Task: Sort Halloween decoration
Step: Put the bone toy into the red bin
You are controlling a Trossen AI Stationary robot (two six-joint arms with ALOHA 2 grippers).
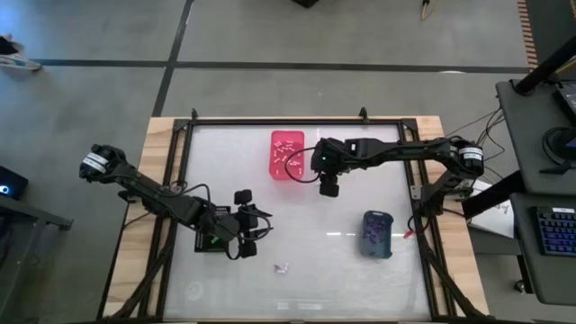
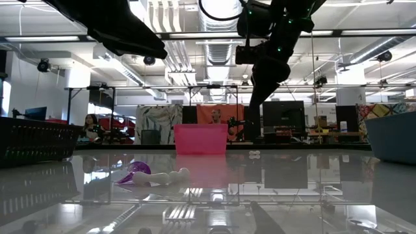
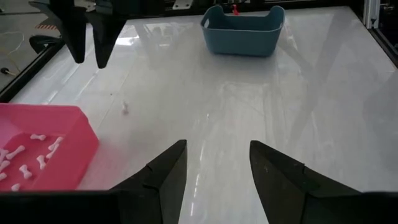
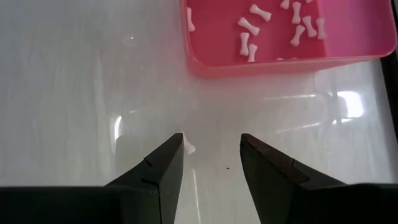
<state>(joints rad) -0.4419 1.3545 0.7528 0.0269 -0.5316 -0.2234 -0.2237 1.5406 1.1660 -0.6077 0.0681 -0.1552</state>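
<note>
The left claw [image 1: 255,225] hovers apart beside the black bin [image 1: 209,239]. Purple and white pieces [image 1: 282,267] lie on the desk [image 1: 342,270]. White bones fill the pink bin [image 1: 287,155]; the right claw [image 1: 329,188], apart, hangs above one stray bone [image 4: 189,148].

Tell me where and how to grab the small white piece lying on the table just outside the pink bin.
Come straight down on the white piece with the open right gripper, which hangs almost above it beside the pink bin. It lies flat on the table, apart from the bin wall, so pinching across its middle looks best.

Pink bin [image 3: 68,134] holds white bones [image 3: 38,157]; blue bin [image 3: 244,31] far
</note>
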